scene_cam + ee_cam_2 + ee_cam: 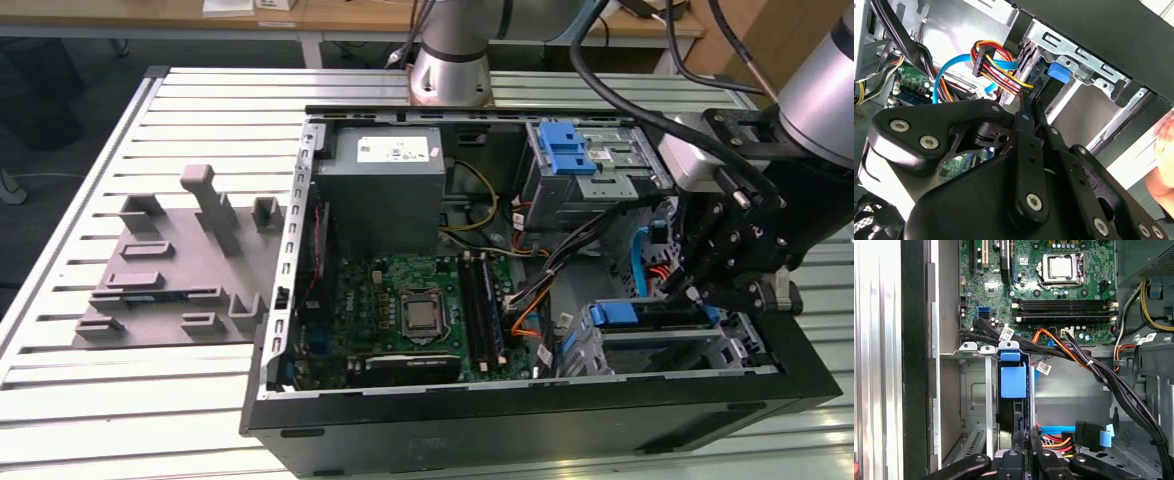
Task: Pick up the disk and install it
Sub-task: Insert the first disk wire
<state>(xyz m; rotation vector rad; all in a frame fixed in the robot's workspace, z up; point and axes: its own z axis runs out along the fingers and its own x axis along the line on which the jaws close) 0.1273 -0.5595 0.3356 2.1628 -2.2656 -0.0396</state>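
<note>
The disk (pixel 651 316) sits edge-on in the lower metal drive cage (pixel 731 346) at the front right corner of the open computer case, its blue rail end (pixel 1013 381) facing the motherboard. In the second wrist view that blue end (pixel 1058 71) shows inside the cage (pixel 1089 62). My gripper (pixel 695 297) hangs over the cage from the exterior view's right. Its black fingers (pixel 1020 437) are nearly closed, most likely with something thin between them, and the gripper's tip (pixel 1029 102) is at the disk's end beside the cable plugs. I cannot tell whether it touches the disk.
The case holds a green motherboard (pixel 414 310), a grey power-supply box (pixel 387 185) and an upper drive cage with a blue latch (pixel 571 152). Orange, red and blue cables (pixel 1074 432) run close to the fingers. A grey holder fixture (pixel 174 265) lies on the slatted table (pixel 80 200).
</note>
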